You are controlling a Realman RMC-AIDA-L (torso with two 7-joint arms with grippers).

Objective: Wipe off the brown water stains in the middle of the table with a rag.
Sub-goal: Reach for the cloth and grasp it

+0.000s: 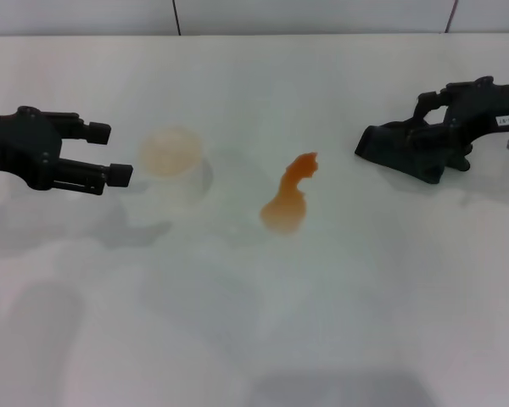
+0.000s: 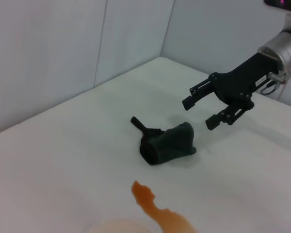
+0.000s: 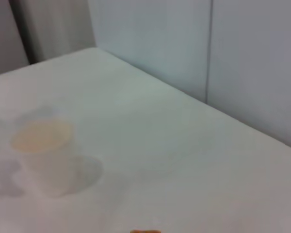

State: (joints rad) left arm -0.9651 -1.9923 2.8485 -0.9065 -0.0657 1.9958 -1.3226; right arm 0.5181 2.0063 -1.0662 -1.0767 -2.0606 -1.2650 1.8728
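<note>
With our right gripper (image 2: 212, 112) hovering spread-fingered just above the rag (image 2: 168, 143), the brown water stains (image 1: 288, 197) lie beyond its fingertips mid-table (image 1: 254, 339); a shallow pinch could slip off the folds, while our open left gripper (image 1: 109, 153) idles by the cup (image 1: 174, 165)

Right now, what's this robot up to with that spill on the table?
It is set to wipe a translucent orange-brown puddle off the glossy white table. The right tool hangs open just above the crumpled dark green-black rag, not gripping it. The left tool waits open beside a white cup. The puddle is untouched.
</note>
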